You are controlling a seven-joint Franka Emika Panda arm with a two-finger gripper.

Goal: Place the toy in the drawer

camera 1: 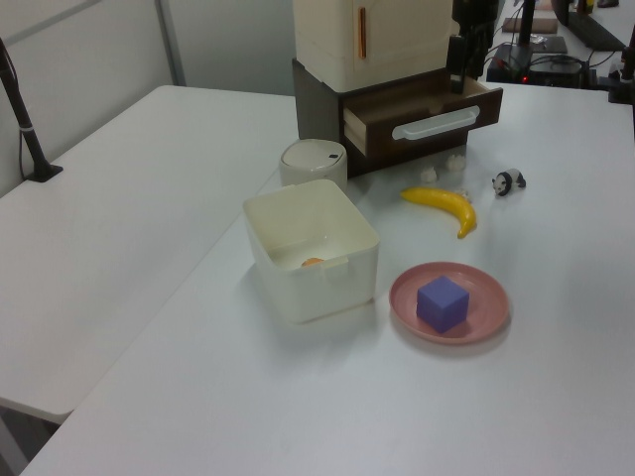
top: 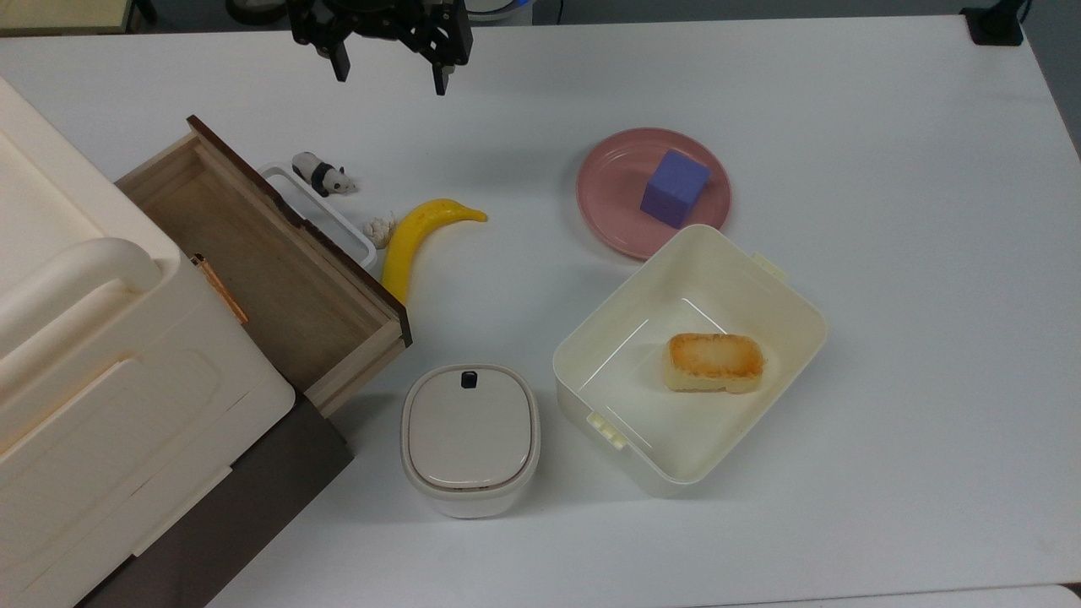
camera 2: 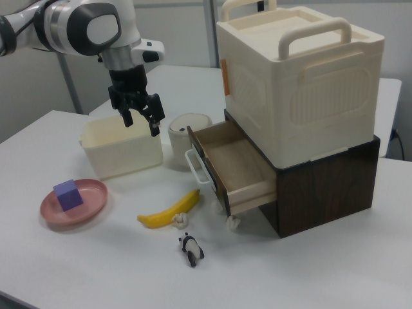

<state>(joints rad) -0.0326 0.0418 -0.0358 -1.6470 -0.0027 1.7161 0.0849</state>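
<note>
Lab (robot arm [camera 2: 71, 22], white tables [top: 887, 253])

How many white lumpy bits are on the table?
3. One white lumpy piece is beside the banana's middle; the other two lumpy pieces sit under the open drawer's front. More may be hidden.

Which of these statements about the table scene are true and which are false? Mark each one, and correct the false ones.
1. The drawer stands open and empty. True.
2. The toy lies inside the drawer. False: it stands on the table, beside the drawer's white handle.
3. The purple cube sits on the pink plate. True.
4. The gripper holds the banana. False: its jaws are open and hold nothing; the banana lies on the table.
5. The cream bin holds a toasted bread piece. True.
</note>
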